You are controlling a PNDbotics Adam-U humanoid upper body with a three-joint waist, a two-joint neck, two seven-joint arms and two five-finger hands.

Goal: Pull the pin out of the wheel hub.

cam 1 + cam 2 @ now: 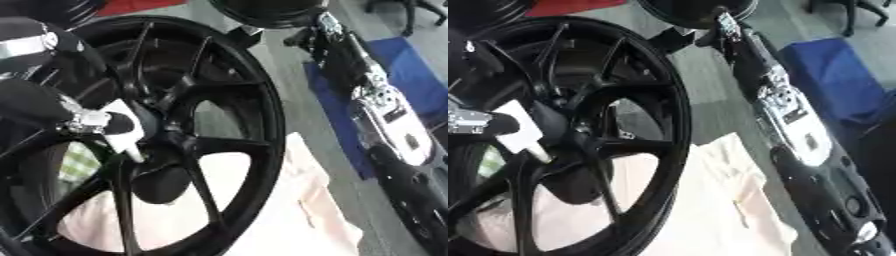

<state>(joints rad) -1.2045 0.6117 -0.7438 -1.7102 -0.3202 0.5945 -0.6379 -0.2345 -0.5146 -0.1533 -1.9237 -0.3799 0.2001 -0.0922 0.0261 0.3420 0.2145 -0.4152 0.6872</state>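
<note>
A large black spoked wheel hub fills the left and middle of both views, tilted on a pale cloth. A white pin stands at the hub's centre, where the spokes meet. My left hand, black with silver parts, comes in from the left, and a dark finger is curled across the pin's upper part. My right arm runs down the right side, apart from the wheel. Its hand is a dark shape at the arm's upper end, near the top of the view, with a fingertip pointing left.
A cream cloth lies under and to the right of the wheel. A blue mat covers the grey floor behind my right arm. A red patch shows at the top edge, and chair legs at the top right.
</note>
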